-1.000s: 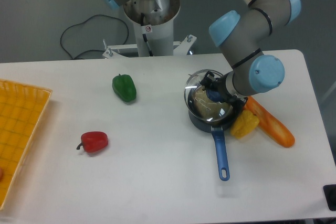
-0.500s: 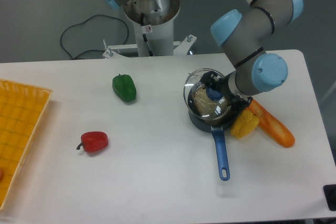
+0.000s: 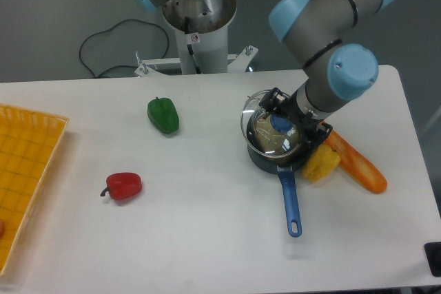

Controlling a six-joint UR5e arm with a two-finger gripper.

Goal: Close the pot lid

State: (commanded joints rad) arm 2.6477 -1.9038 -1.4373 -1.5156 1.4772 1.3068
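Glass lid tilts over the pot, yellow pepper crowding its right

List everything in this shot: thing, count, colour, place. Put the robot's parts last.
pot: 1, dark with a blue handle, right of table centre, handle toward the near edge
lid: 1, clear glass with a blue knob, over the pot, seemingly tilted
green pepper: 1, green, centre-left, far side
red pepper: 1, red, left, nearer the front
yellow pepper: 1, yellow, against the pot's right side
carrot: 1, orange, right of the yellow pepper
tray: 1, yellow-orange, left edge
table: 1, white
cable: 1, black, on the floor behind the table
arm: 1, grey with blue caps, over the right side
gripper: 1, black, at the lid knob
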